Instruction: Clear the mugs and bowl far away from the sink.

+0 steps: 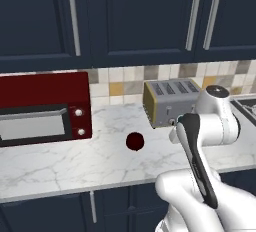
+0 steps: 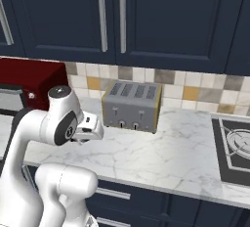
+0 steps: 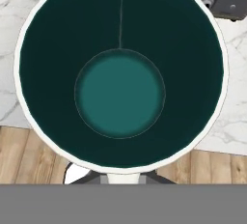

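Held mug: white mug with the teal-green inside (image 3: 119, 90) sits right under the hand camera, mouth up, its pale rim near the lower edge where the gripper (image 3: 118, 178) meets it; the grip looks to be on the rim.
Gripper state: clenched, and judged to be grasping this mug (the fingertips themselves are hidden by the rim).
Below the mug: white marble counter (image 3: 226, 107) edge and wooden floor (image 3: 29, 158) both show beneath it, but it hangs over the counter, behind the front lip.
Round thing: small dark maroon red ball-like thing lies alone on the counter (image 1: 60, 161), between the red microwave (image 1: 45, 107) and the grey four-slot toaster (image 1: 172, 102).
Risk, drop: a thin rim hold could slip in a fast swing, and the mug would fall to the counter.
Risk, collision: setting it down close to the maroon round thing or toaster could knock either.
Risk, placement: too near the lip, it may tip off.
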Tool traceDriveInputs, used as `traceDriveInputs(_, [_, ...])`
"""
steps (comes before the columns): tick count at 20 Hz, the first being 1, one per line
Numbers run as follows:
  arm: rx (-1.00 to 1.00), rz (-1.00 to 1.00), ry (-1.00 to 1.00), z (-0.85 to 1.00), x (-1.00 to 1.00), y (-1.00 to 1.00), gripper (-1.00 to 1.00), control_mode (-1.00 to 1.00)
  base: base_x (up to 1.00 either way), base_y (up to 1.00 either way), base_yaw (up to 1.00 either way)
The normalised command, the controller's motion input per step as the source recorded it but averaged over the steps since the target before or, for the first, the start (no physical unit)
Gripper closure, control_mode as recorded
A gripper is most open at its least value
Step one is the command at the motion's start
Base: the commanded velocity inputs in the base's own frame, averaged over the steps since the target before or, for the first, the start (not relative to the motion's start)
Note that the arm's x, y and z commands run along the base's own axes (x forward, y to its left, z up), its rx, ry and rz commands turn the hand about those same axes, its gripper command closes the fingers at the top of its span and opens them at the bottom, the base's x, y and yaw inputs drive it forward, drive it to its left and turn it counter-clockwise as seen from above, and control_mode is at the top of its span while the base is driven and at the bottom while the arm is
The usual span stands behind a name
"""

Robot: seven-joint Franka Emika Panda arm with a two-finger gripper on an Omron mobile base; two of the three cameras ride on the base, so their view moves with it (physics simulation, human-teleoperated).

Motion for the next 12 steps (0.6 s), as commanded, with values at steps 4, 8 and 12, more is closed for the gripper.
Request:
traceDriveInputs(4, [0.0, 0.0, 0.07, -0.13, 0.24, -0.13, 1.0, -1.0, 0.0, 0.0, 0.0])
traceDriveInputs(8, [0.0, 0.0, 0.01, -0.2, 0.22, -0.13, 1.0, -1.0, 0.0, 0.0, 0.0])
traceDriveInputs(12, [0.0, 0.0, 0.01, -0.28, 0.19, -0.15, 1.0, -1.0, 0.0, 0.0, 0.0])
